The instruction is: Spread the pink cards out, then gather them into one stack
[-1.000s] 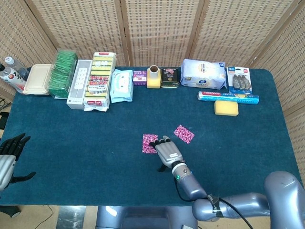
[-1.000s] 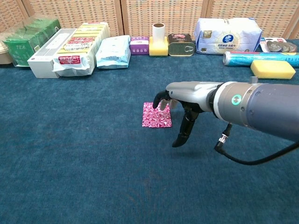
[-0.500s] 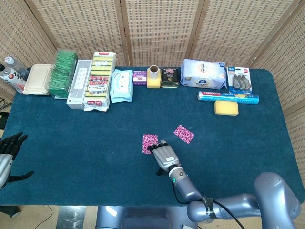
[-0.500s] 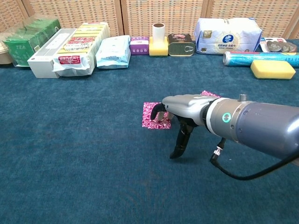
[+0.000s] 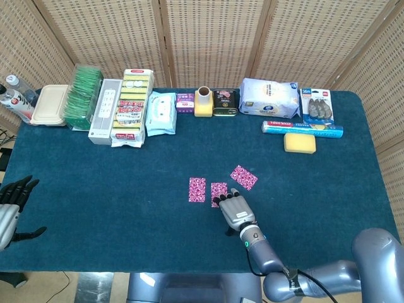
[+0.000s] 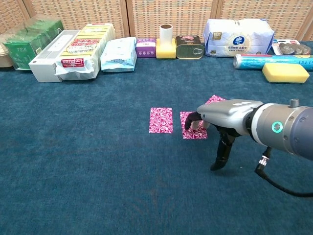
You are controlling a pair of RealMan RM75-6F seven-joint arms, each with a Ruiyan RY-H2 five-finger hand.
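Three pink cards lie face-down on the blue bench, all apart: left card upright, long axis running 12-to-6; middle card just beside it at 3 o'clock, same orientation; right card further toward 2 o'clock, tilted, long axis roughly 10-to-4. Right hand is palm-down with its fingertips resting on the near edge of the middle card; fingers curved, thumb hanging down, nothing gripped. The card lies at 10 o'clock from the hand. Left hand hangs at the bench's left edge, fingers apart, holding nothing, well apart from the cards. Judgement: spread is still under way; gathering falls to the right hand, the nearer one.
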